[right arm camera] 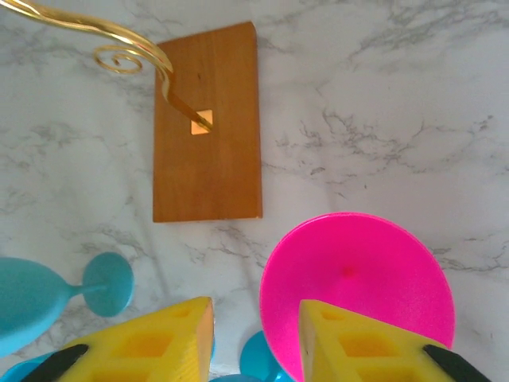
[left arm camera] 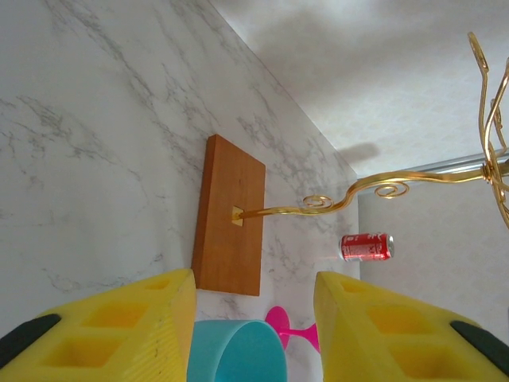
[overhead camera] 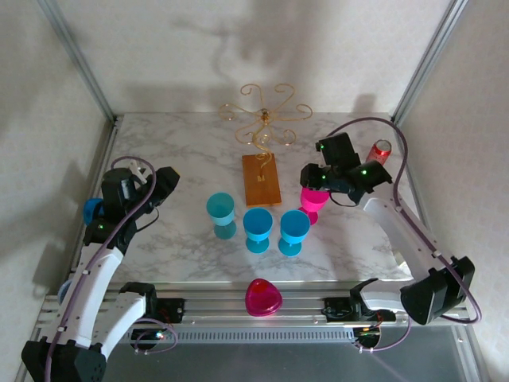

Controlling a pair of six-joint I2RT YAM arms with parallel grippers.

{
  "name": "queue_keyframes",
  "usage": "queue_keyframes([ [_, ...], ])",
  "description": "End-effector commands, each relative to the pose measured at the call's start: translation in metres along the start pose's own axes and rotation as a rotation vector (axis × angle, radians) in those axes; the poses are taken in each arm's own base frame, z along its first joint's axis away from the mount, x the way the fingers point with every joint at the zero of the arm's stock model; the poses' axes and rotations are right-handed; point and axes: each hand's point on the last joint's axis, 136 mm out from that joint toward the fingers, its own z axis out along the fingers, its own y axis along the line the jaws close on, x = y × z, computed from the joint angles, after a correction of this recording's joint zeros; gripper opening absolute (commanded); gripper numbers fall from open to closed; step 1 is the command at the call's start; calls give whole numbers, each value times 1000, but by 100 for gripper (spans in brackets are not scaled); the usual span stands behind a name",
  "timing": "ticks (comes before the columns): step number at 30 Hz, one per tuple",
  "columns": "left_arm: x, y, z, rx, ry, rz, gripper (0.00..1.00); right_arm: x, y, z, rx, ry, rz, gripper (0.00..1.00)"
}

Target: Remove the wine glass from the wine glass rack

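Note:
The wine glass rack (overhead camera: 262, 115) is thin gold wire with scroll arms on an orange-brown wooden base (overhead camera: 262, 180); no glass hangs from its arms. A pink wine glass (overhead camera: 312, 200) stands upright to the right of the base. My right gripper (overhead camera: 316, 181) hovers open over it. In the right wrist view the pink bowl (right arm camera: 358, 278) lies under the right finger, its left rim in the gap of the gripper (right arm camera: 256, 334). My left gripper (overhead camera: 163, 187) is open, with a teal glass (left arm camera: 235, 350) low between its fingers (left arm camera: 254, 318).
Three blue and teal glasses (overhead camera: 258, 228) stand in a row in front of the base. Another pink glass (overhead camera: 263, 297) lies at the table's front edge. A blue glass (overhead camera: 93, 211) sits by the left arm. A red can (overhead camera: 380, 151) stands at the back right.

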Motion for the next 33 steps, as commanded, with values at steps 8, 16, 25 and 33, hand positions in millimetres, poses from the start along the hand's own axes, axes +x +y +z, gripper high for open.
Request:
queue_keyframes([
  [8, -20, -1, 7, -15, -75, 61, 44, 5, -27, -47, 59, -71, 15, 38],
  [16, -52, -1, 14, -96, -186, 173, 50, 7, -72, -60, 109, -121, 94, 65],
  [25, -79, 2, 34, -145, -272, 274, 100, -2, -110, -43, 187, -216, 98, 99],
  [33, -102, 19, 47, -262, -352, 387, 100, -16, -136, -27, 254, -358, 54, 99],
])
